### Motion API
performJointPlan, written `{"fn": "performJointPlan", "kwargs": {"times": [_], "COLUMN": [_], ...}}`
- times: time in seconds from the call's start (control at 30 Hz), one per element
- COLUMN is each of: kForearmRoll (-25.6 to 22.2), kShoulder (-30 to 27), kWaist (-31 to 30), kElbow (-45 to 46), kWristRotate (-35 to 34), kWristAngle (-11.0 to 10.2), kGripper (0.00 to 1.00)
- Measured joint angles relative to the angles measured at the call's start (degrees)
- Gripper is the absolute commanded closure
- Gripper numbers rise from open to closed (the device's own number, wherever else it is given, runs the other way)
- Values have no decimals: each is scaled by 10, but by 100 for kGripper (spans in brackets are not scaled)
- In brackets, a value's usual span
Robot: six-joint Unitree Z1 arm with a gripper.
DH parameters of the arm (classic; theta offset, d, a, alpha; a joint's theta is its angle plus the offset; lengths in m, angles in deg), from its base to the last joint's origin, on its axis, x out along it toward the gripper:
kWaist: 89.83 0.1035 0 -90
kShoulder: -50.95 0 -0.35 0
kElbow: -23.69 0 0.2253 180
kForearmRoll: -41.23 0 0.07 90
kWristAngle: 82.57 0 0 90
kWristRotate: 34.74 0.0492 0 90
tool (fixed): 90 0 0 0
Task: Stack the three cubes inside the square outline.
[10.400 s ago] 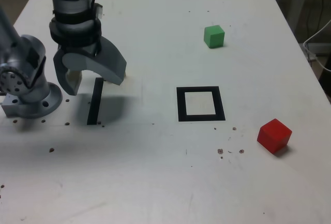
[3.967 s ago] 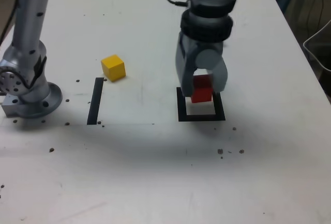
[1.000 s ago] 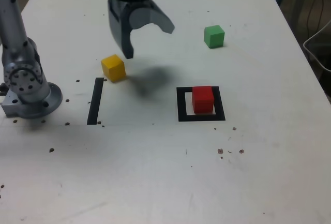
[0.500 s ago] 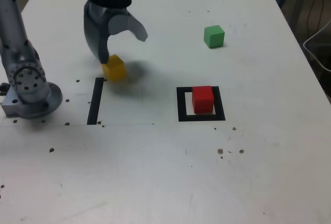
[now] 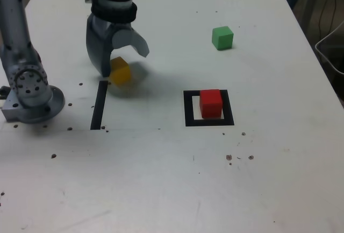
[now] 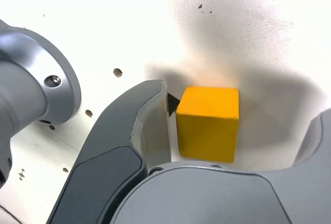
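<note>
End effector (image 5: 119, 59) curved grey jaws straddle matte yellow cube (image 5: 121, 71).

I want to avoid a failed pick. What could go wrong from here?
1. The open claw straddles the small yellow cube off-centre, with one finger much nearer; closing may push or turn it.
2. The black tape strip lies close by; the cube could slide onto it.
</note>
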Motion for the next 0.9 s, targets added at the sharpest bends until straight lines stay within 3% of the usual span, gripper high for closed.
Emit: {"fn": "performJointPlan", "kwargs": {"times": [0.17,0.6,0.9], "kForearmRoll": [12,21,32], "kShoulder": [10,15,16], "kWaist": [1,3,3], "kElbow": [5,0,-3], "kWristRotate": [0,-1,2], "kWristAngle": [1,10,8], "kGripper": [20,62,83]}}
